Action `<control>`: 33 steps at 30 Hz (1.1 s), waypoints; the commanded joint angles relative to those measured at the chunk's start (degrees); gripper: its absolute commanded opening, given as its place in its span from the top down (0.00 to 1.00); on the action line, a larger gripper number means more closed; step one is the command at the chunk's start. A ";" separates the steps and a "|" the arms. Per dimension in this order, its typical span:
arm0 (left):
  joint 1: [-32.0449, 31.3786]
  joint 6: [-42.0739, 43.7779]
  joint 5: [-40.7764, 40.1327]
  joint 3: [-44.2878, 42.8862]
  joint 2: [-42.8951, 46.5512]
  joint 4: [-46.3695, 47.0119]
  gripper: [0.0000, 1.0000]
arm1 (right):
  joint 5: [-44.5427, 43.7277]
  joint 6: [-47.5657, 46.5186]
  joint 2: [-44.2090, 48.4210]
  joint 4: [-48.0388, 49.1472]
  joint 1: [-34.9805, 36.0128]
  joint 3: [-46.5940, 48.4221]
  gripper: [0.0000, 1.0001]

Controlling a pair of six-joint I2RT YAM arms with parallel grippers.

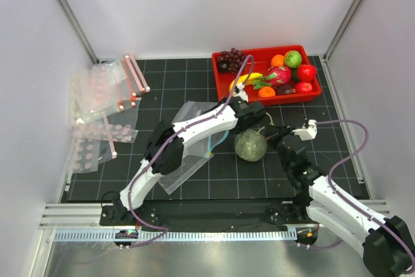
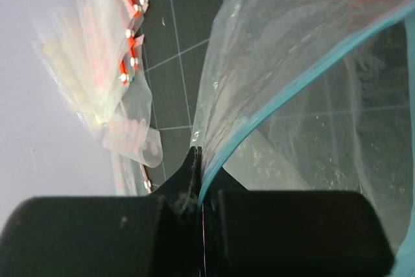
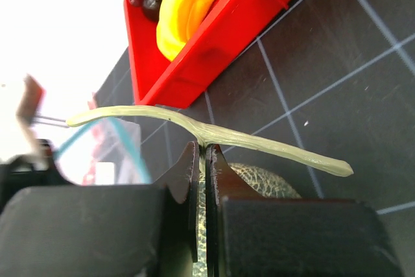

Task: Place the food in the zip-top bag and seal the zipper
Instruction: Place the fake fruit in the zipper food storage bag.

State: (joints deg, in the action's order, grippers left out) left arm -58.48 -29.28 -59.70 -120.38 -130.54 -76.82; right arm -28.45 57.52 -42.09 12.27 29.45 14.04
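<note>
Melon (image 1: pixel 251 146): positioned mid-table, just right of the zip-top bag (image 1: pixel 185 167). Tray (image 1: pixel 285 99): placed behind the melon, at the rear right; banana (image 1: pixel 245 80) and grapes (image 1: pixel 229 60) are contained in it. Spare bags (image 1: pixel 104 102): piled at far left.

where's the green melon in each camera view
Top external: melon just right of the picture's centre.
Left wrist: not in view.
Right wrist: bottom centre, behind the right tool, which pinches its stem.
Shared landmark: the teal-edged zip-top bag, in all three.
</note>
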 commanded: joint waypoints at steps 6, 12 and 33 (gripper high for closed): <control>0.65 0.80 3.27 -2.76 -0.06 -3.96 1.00 | -0.99 14.63 11.14 -3.48 -0.36 0.20 0.99; 0.65 0.19 7.92 -2.93 0.20 -3.17 1.00 | -1.52 18.42 13.52 -4.36 -0.36 1.50 0.99; -1.90 -2.63 14.08 -10.14 0.81 -5.01 1.00 | -4.51 27.56 18.53 -0.94 -0.36 -1.39 0.99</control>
State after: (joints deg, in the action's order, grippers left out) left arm -59.37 -31.11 -46.89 -127.72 -131.09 -77.01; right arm -30.57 82.48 -24.23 6.35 29.12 12.43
